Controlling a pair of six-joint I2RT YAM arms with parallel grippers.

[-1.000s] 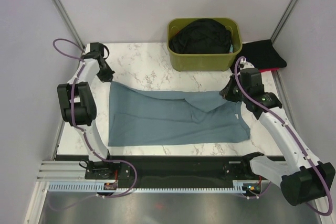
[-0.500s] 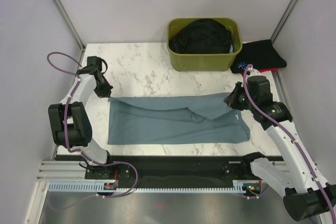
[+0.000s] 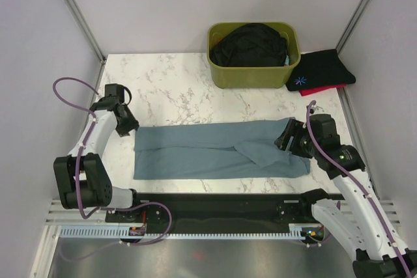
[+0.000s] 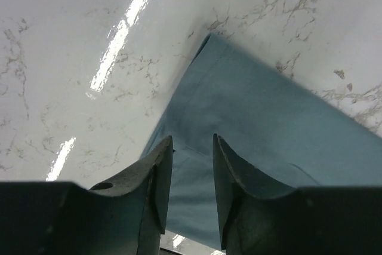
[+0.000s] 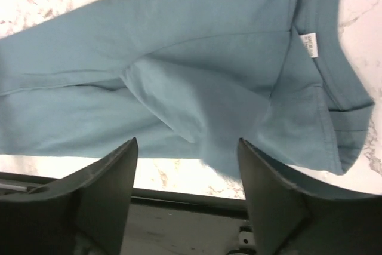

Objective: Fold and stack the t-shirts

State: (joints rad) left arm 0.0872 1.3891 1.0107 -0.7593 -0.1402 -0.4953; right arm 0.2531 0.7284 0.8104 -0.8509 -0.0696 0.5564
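The teal-blue t-shirt (image 3: pixel 195 151) lies across the table as a long folded band, its collar end at the right. My left gripper (image 3: pixel 133 128) sits over its far left corner; in the left wrist view the jaws (image 4: pixel 191 140) stand slightly apart above the cloth (image 4: pixel 256 106), holding nothing. At the right end my right gripper (image 3: pixel 282 140) hangs wide open (image 5: pixel 186 141) over the folded sleeve and collar (image 5: pixel 197 58), clear of the fabric. A black t-shirt (image 3: pixel 251 43) fills the bin. A folded black tee with blue print (image 3: pixel 322 68) lies on a red one (image 3: pixel 319 90) at the back right.
The olive-green bin (image 3: pixel 218 73) stands at the back centre. Grey walls close in both sides. A dark rail (image 3: pixel 215 206) runs along the near edge of the marble table (image 3: pixel 176 83), just beyond the shirt's near hem.
Both grippers carried the shirt's far edge toward the near side, narrowing it into a band, then let go: both were shut on the cloth and now stand open.
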